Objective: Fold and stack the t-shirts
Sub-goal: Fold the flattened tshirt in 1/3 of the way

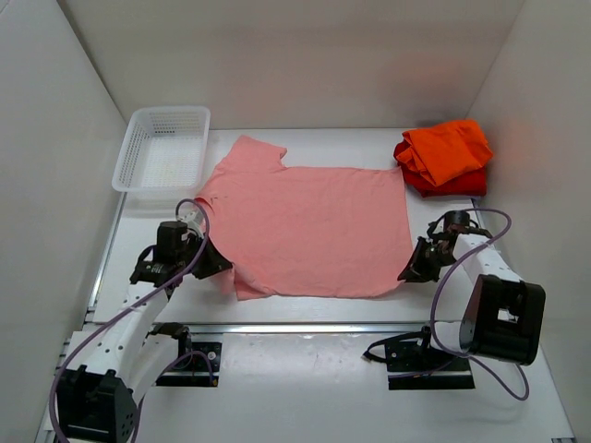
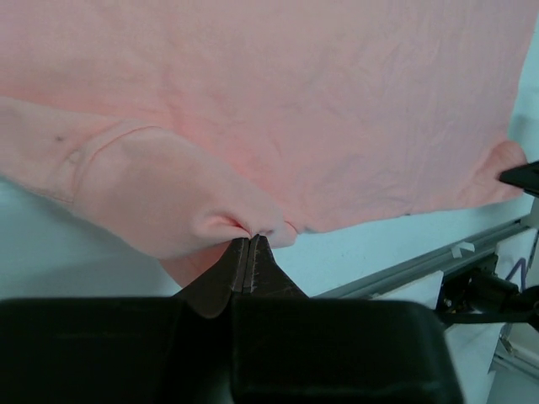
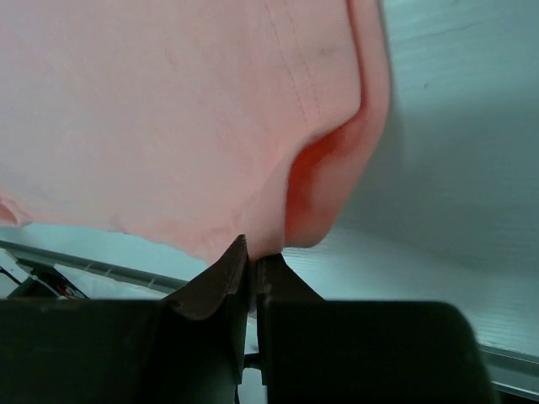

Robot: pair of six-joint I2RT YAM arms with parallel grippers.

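Note:
A salmon-pink t-shirt [image 1: 309, 226] lies spread flat in the middle of the table, collar toward the left. My left gripper [image 1: 220, 263] is shut on its near-left sleeve; in the left wrist view the jaws [image 2: 249, 239] pinch a bunched fold of the pink cloth [image 2: 278, 126]. My right gripper [image 1: 406, 272] is shut on the shirt's near-right hem corner; in the right wrist view the jaws [image 3: 253, 252] clamp the pink cloth [image 3: 168, 118]. A folded orange t-shirt [image 1: 448, 148] lies on a folded red one [image 1: 434, 183] at the back right.
A white plastic mesh basket [image 1: 163, 148] stands at the back left, next to the shirt's collar. White walls enclose the table on three sides. A metal rail [image 1: 314, 328] runs along the near edge in front of the arm bases.

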